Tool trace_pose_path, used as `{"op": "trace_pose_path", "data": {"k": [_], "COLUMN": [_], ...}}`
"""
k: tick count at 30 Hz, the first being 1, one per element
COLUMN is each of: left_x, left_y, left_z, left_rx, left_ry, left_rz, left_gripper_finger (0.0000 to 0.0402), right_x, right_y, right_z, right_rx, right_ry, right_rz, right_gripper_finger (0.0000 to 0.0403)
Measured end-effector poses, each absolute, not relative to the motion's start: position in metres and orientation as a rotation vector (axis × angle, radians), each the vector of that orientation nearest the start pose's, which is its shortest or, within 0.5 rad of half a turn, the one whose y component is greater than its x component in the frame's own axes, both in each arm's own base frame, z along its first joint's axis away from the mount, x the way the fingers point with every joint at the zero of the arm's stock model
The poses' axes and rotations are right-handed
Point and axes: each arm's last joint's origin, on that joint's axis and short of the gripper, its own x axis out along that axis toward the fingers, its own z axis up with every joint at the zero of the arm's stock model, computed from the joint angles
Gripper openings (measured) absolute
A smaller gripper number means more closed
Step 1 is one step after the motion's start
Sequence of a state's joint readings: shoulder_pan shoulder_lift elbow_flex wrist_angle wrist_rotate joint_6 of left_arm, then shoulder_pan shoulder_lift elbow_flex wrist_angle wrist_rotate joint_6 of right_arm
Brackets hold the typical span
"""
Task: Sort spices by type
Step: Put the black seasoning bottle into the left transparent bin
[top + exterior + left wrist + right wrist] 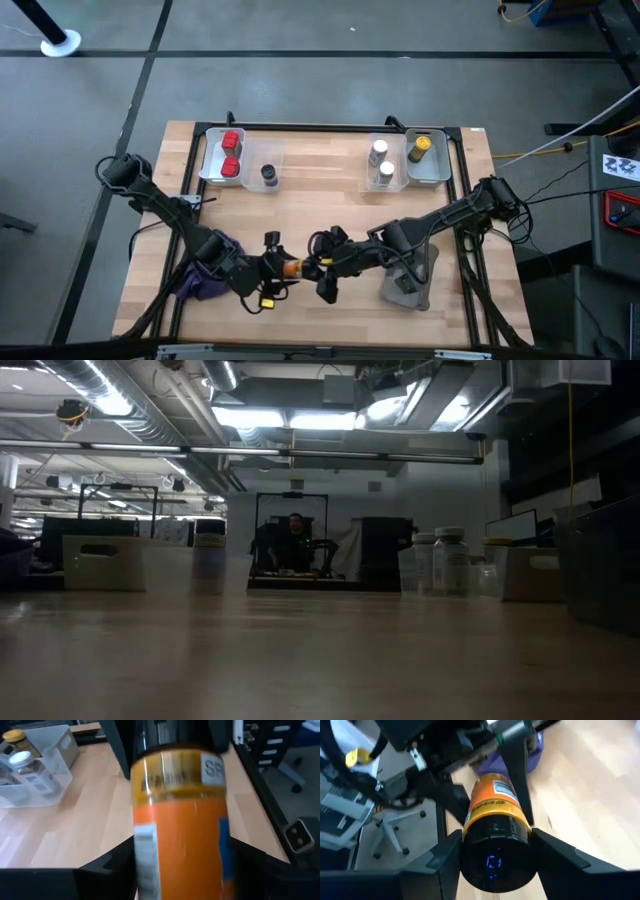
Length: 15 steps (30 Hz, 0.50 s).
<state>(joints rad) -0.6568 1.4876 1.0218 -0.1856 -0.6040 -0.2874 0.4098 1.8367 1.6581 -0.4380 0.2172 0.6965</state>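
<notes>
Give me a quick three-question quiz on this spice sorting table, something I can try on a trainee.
1. True or false: the orange bottle already sits among the sorted spices at the back of the table.
2. What is the right gripper closed on? A, the yellow-lidded jar; B, the orange bottle's black cap end; C, nothing.
3. Fill in the number: ____ white-capped bottles stand in the clear bin at back right.
Key: 1 false; 2 B; 3 two.

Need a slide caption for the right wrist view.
Right gripper grips the orange bottle by its dark cap.
</notes>
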Motion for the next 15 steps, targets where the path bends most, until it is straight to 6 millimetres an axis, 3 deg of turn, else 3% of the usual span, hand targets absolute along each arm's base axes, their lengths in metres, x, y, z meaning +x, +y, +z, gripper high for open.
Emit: {"op": "trace_pose_path", "data": {"k": [6,15], "left_x": [0.264,0.262], "left_y": [-0.179,-0.172], "left_z": [0.257,0.258], "left_rx": [0.100,0.189], "left_ry": [0.498,0.536], "left_rz": [0.028,0.080], "left_gripper_finger": [0.0228,0.0228], "right_x": [0.393,0.399], "right_y": [0.158,0.143], "right_z": [0.325,0.324], "right_rx": [0.465,0.429], "right_ry": [0.530,0.540], "right_rz": [-0.019,-0.020], "right_gripper_finger": [0.0208,0.0208]}}
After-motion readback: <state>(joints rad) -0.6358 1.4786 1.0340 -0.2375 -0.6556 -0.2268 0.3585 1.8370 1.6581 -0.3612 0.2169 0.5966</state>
